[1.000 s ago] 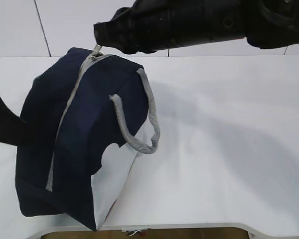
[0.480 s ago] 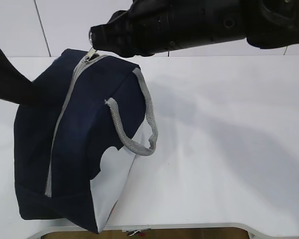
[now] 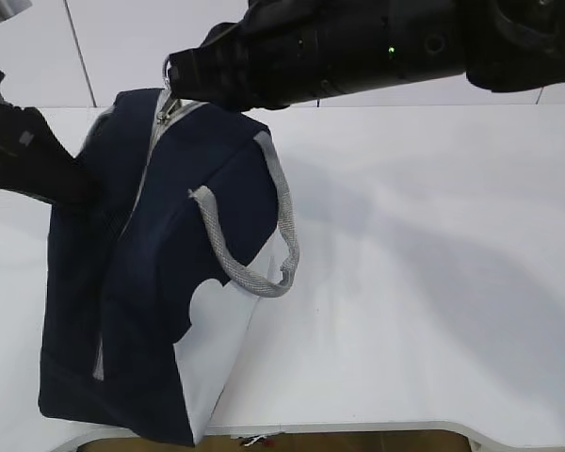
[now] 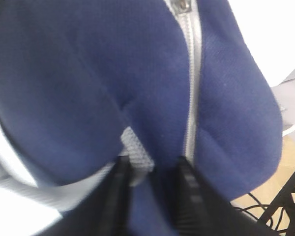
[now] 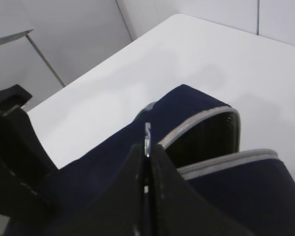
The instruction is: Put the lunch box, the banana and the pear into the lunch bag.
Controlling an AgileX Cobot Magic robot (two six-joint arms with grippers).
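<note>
While the lunch bag (image 3: pixel 141 282) stands upright at the tabletop's (image 3: pixel 433 282) left end, your right fingers (image 5: pixel 146 147) stay clenched on the zipper's ring pull (image 3: pixel 169 94). Draw it along the grey zipper (image 4: pixel 191 98) in line with the teeth. Your left fingers (image 4: pixel 150 196) straddle a grey webbing handle (image 4: pixel 136 153) against the fabric; whether they pinch it, I cannot tell. Brace firmly there. The zip gapes at one end, showing only darkness inside.
</note>
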